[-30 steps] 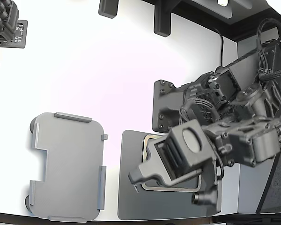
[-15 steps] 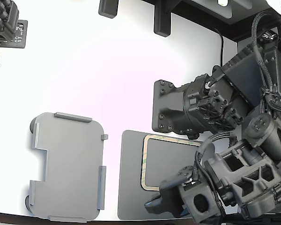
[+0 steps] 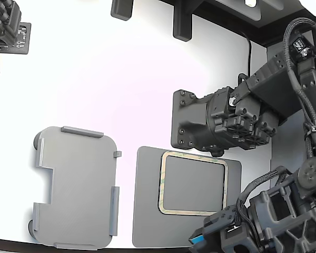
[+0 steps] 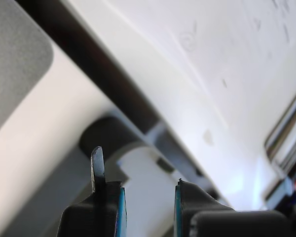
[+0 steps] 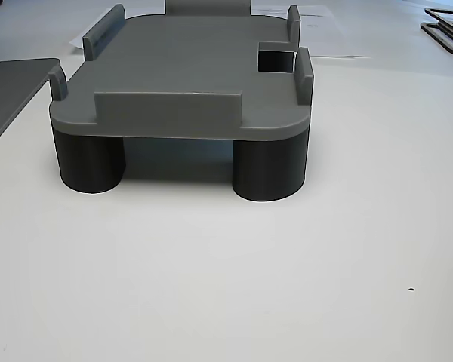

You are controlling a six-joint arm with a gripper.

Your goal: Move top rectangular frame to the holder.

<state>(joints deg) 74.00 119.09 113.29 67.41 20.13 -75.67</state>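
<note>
The top rectangular frame (image 3: pixel 194 183) lies flat on a dark grey mat (image 3: pixel 147 211) on the white surface (image 3: pixel 105 84), untouched. The holder (image 3: pixel 76 187) sits apart from it toward the exterior view's left, with nothing on it. So the pick-up step is not yet begun.

The tool (image 4: pixel 143 207) holds nothing; its two fingers stand apart with a clear gap between them. In the exterior view it hangs at the bottom edge, off the mat's near corner. The next move likely calls for swinging over the frame, descending, and pinching one thin rail.

The wrist view is blurred and probably shows the surface edge and a grey rounded corner, not the frame. The other view alone shows the holder's round feet (image 5: pixel 270 167) and raised edge tabs (image 5: pixel 168 104).
</note>
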